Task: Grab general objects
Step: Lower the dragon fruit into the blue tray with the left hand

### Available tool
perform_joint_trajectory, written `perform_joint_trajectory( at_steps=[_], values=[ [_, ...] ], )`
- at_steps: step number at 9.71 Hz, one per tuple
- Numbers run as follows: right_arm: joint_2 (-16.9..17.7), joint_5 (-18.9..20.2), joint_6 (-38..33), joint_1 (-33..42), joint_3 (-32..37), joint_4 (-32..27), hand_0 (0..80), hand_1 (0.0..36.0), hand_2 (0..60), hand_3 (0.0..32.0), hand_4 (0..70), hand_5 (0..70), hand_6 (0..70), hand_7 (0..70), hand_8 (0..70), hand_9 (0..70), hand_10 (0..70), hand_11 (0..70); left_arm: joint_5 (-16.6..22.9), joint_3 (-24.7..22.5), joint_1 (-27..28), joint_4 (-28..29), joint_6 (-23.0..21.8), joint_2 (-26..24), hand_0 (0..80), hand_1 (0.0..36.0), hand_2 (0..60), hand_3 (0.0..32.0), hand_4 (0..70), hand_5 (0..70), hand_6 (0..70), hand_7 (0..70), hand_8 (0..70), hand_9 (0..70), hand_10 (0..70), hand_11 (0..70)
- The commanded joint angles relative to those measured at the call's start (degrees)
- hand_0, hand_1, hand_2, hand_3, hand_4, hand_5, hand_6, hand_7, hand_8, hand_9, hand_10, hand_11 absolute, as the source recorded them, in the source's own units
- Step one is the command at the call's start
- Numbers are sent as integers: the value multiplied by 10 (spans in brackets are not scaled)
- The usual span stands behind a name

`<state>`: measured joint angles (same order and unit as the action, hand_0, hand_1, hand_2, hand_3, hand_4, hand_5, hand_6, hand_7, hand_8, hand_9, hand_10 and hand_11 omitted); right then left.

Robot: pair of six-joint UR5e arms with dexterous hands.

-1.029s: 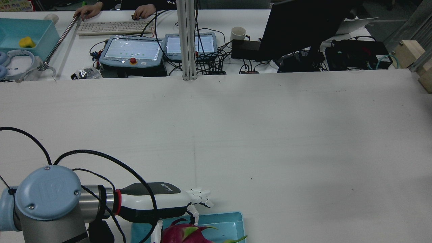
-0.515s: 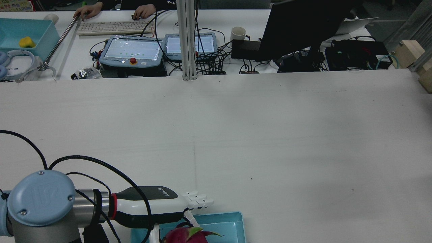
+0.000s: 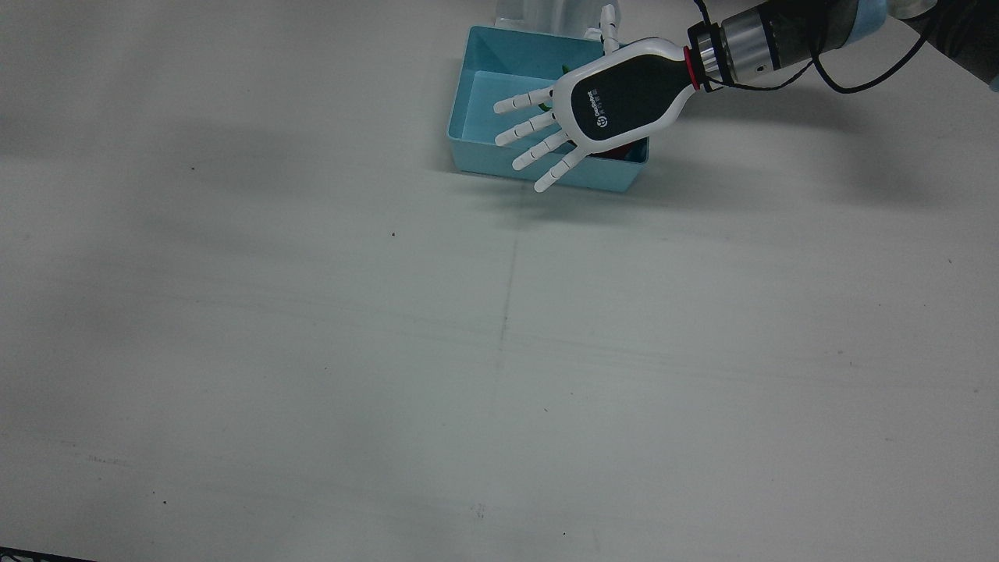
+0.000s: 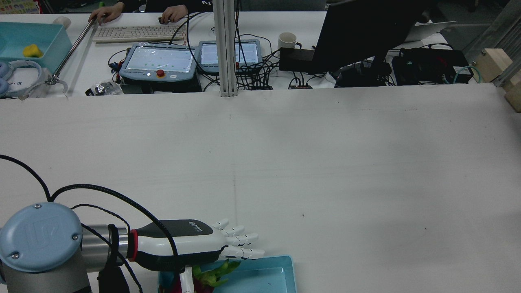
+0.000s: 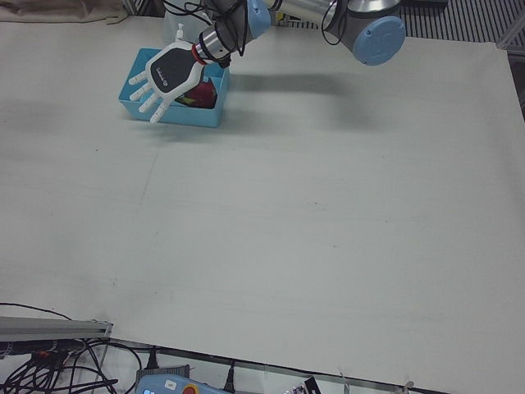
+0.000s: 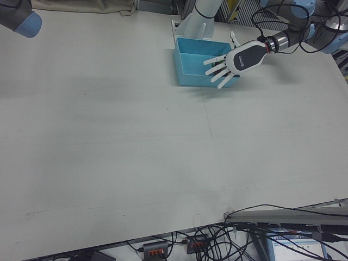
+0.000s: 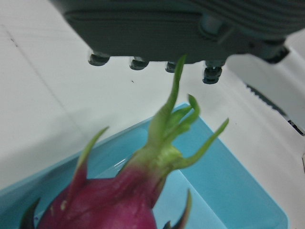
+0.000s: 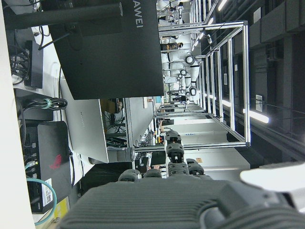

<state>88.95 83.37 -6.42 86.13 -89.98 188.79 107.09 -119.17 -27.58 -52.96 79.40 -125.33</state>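
A pink dragon fruit with green leaves (image 7: 119, 195) lies in the light blue bin (image 3: 488, 160) by the arm pedestals. Its leaves and part of its red body show in the rear view (image 4: 211, 273), and a bit of red shows in the left-front view (image 5: 203, 95). My left hand (image 3: 593, 109) hovers just above the bin and the fruit, palm down. Its fingers (image 3: 531, 100) are spread flat and hold nothing. It also shows in the rear view (image 4: 195, 244), the left-front view (image 5: 164, 78) and the right-front view (image 6: 234, 58). My right hand (image 8: 167, 200) shows only in its own view, facing the far desk; its finger pose is unclear.
The bin also shows in the rear view (image 4: 268, 272) and the right-front view (image 6: 190, 65). The white table (image 3: 499, 351) stretches out in front of it. Behind the table's far edge stand a monitor (image 4: 366, 32), teach pendants (image 4: 158, 61) and cables. The right arm's elbow (image 6: 22, 16) is over the table's near edge.
My left hand was curled around the dragon fruit. Now its fingers are spread and the fruit lies loose in the bin.
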Motion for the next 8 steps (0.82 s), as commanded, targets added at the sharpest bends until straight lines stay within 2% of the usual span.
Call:
perform_joint_trajectory(
  at_steps=[1,2,3,5,6,7,8],
  values=[
    [0,0,1,0,0,0,0,0,0,0,0,0,0,0,0,0,0,0,1,22,-49,2,-9,-34,466,20,0,274,0,0,0,25,0,0,0,0],
    [0,0,1,0,0,0,0,0,0,0,0,0,0,0,0,0,0,0,5,53,-92,1,-12,-75,467,28,0,236,0,0,0,27,0,0,0,0],
    [0,0,2,0,0,0,0,0,0,0,0,0,0,0,0,0,0,0,6,62,-127,1,-21,-99,468,35,0,212,0,0,0,23,0,0,0,0],
    [0,0,2,0,-1,0,0,0,0,0,0,0,0,0,0,0,0,0,7,65,-208,23,-65,-100,470,41,0,152,0,0,0,23,0,0,0,0],
    [0,0,3,0,-2,0,0,0,0,0,0,0,0,0,0,0,0,0,7,73,-253,66,-108,-94,470,43,0,122,0,0,0,24,0,0,0,0],
    [0,0,3,0,-2,0,0,0,0,0,0,0,0,0,0,0,0,0,7,94,-285,105,-140,-91,470,40,0,106,0,0,0,23,0,0,0,0],
    [0,0,3,0,-2,0,0,0,0,0,0,0,0,0,0,0,0,0,7,115,-309,134,-152,-88,467,34,0,78,0,0,0,26,0,0,0,0]
  ],
)
